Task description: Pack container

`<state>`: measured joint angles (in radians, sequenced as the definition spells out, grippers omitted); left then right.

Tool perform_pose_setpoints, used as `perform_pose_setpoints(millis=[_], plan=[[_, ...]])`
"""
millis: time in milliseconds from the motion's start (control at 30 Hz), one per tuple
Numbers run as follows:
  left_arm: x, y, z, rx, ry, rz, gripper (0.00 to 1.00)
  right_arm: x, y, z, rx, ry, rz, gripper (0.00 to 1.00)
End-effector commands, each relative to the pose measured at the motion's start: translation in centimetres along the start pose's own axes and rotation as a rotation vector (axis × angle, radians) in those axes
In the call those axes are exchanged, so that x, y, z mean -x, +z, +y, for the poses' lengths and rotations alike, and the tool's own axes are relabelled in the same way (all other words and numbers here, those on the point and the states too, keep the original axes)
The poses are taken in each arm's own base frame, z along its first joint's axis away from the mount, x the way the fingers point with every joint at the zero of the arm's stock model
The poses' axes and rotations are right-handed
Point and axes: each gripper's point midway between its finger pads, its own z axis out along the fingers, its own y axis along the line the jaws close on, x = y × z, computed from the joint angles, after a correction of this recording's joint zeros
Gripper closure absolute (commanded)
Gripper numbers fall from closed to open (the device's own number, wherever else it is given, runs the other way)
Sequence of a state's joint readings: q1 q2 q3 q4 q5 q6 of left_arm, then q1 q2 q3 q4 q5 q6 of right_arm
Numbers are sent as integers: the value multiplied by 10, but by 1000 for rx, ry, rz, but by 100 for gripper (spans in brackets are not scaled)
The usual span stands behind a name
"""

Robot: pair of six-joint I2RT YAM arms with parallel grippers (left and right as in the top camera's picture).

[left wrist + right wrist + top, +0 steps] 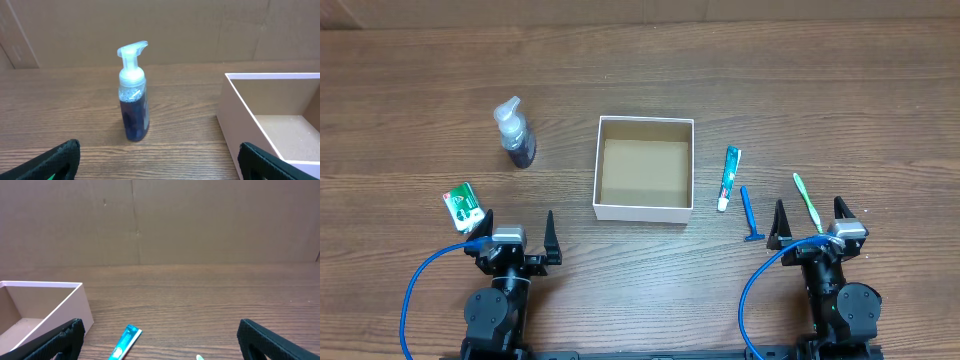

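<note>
Packing has not started yet, I think. The box (642, 212) sits in the middle of the table (420, 80). It is open on top, and its brown inside is bare. Five things are set around it, all outside.

A pump bottle (516, 133) with dark stuff in it stands up to the left of the box, a bit apart. A small green packet (463, 206) lies near the left gripper (517, 228). On the right, a toothpaste tube (729, 178) lies just beside the box. Next comes a blue razor (750, 215), then a green toothbrush (807, 203) by the right gripper (809, 218).

Both grippers sit at the near edge of the table with their jaws wide apart, holding nothing. So every one of the five things is left to go in.

The packet and the tube have print on them, but it is too small to read. The bottle shows no words I can make out.
</note>
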<state>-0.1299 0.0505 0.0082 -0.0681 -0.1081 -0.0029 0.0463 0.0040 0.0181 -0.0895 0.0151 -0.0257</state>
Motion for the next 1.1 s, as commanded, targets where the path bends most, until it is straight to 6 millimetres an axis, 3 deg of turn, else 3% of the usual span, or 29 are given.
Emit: perform_pose_setpoints(millis=[0,367,500,567,733,867,967,1067], plan=[[0,0,1,3,10,-4,0,-3,1,-1,-5,-1,1,0],[0,0,1,0,7,-4,0,-4,1,2,9,33,7,0],[6,-2,1,2,-102,2,0,2,-1,2,8,113,12,0],[26,-12,2,3,-109,12,0,21,-8,2,5,113,11,0],[103,-43,5,4,-114,41,0,63,-24,-3,-57,186,146,0],[147,-45,5,13,-99,187,0,105,-16,-1,-77,236,256,0],[164,-33,4,24,-81,343,0,106,-3,-1,-103,232,417,0],[175,-15,2,28,-72,426,0,83,10,-2,-130,227,586,0]])
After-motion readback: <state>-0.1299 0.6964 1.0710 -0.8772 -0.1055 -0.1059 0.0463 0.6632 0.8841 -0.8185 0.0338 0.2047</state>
